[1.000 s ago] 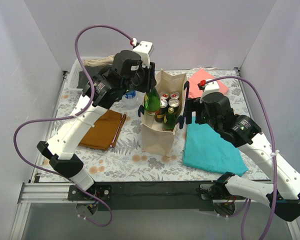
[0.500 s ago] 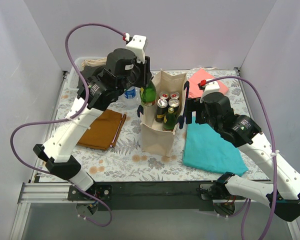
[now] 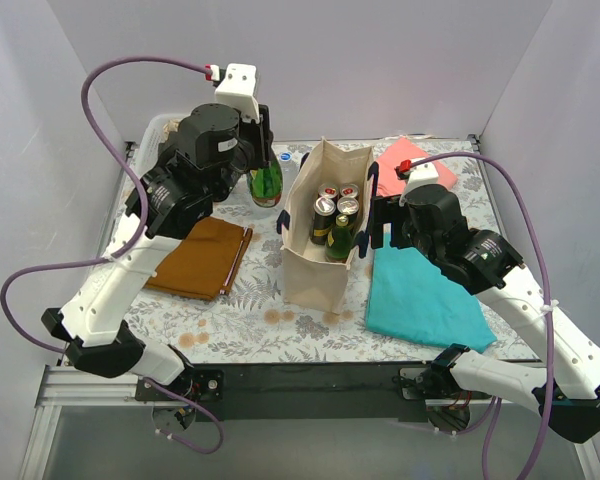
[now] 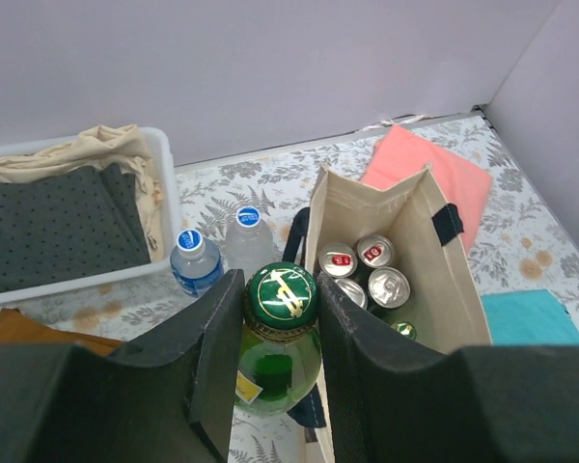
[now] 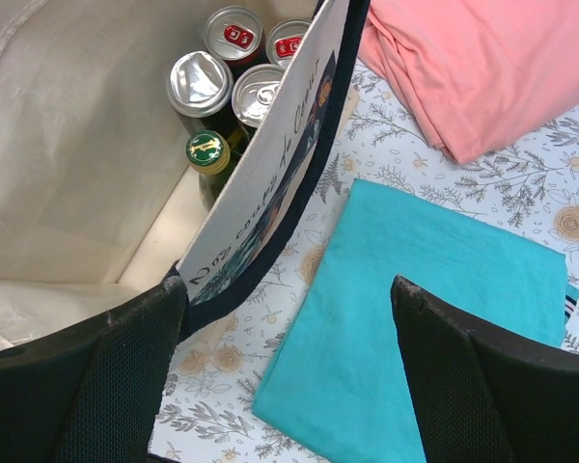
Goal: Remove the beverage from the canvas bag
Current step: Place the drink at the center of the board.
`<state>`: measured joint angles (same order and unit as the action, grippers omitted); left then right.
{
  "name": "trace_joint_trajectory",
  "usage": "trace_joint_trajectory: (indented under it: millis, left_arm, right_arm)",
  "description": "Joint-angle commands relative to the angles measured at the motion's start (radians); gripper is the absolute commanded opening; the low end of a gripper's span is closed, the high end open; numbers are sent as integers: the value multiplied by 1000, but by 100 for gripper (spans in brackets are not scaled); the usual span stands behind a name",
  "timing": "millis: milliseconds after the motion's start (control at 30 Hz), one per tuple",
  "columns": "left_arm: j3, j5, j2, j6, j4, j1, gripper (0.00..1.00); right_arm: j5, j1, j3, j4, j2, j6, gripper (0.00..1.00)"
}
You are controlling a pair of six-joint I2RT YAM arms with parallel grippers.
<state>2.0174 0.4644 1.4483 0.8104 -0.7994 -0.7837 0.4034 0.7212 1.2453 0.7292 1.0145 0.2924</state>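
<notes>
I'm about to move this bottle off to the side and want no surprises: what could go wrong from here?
1. The left gripper holds the green bottle only by its neck and cap, so it could swing or slip in transit.
2. Two water bottles stand close by, and a careless set-down could topple them.
3. The right gripper is open beside the canvas bag's wall, not clamped, so the bag may shift.

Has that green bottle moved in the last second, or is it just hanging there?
Yes. The green bottle has shifted left, from over the left edge of the canvas bag to outside it, on its left.
</notes>
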Motion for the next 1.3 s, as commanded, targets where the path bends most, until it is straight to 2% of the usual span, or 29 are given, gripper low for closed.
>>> trace_joint_trajectory:
  millis: [0,233,400,533,633,933,1267]
  left_arm:
    - [-38,100,-69,-31,175,-2,0]
    - [-149,140,-72,-40,213,12,0]
    - [-252,68,-95,-13,255,81,0]
    - [-324,-21,-103,18,278,178,0]
    - [-396,-56,-117,21,324,202,0]
    - [-558,-116,-121,27,459,242,0]
    - [-646,-179,-72,36,607,250,0]
  right_arm:
    - [-11,-3,11,-44,4,5,91]
    - [-12,-2,0,-44,-4,5,91]
    - [-3,-3,-6,-44,-17,5,91]
    - [-6,-2,-7,-44,-21,5,91]
    - [-6,-3,-7,-44,-17,5,91]
    - [-14,-2,-10,-43,-14,11,91]
    - [-18,-2,-10,-42,-10,16,91]
